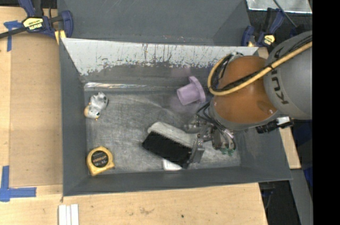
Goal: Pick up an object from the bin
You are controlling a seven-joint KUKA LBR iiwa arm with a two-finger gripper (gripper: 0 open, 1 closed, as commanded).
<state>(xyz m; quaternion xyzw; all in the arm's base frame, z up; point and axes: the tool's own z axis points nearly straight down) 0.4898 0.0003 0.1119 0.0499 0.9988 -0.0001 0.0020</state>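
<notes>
My gripper (204, 140) is low in the bin's front right part, below the arm's orange cover. It is right at the right end of a flat black rectangular block (166, 148), which lies slanted on the floor. A white oblong piece (171, 131) lies along the block's far side, and a bit of white also pokes out at its near right corner. A pale purple cup-shaped thing (190, 92) lies on its side just behind the gripper, near the back wall.
A yellow and black tape measure (100, 160) sits in the front left corner. A small white and grey figure (96, 105) lies at the left, farther back. The arm and its orange cover hang over the bin's right side.
</notes>
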